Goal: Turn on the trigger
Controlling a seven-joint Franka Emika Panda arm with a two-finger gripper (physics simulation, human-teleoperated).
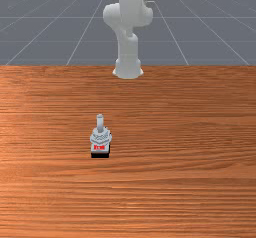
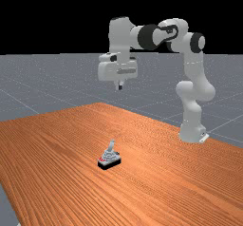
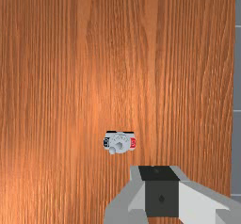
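In the far view my gripper (image 2: 119, 86) hangs high above the table, well over the trigger (image 2: 109, 158), a small grey joystick-like device on a black base. A short grey stick (image 2: 111, 145) rises from its top. The front view has the trigger (image 1: 100, 141) left of the middle, red marking on the side facing the camera and the stick (image 1: 100, 122) on the arm's side. From above, in the wrist view, the trigger (image 3: 119, 142) lies close beside the gripper (image 3: 159, 173) in the picture, far below it and untouched.
The wooden table (image 1: 185, 147) extends around the trigger on all sides. The arm's base (image 2: 192, 131) stands at the table's far edge in the front view, at the right in the far view. Grey floor lies beyond the table's edge.
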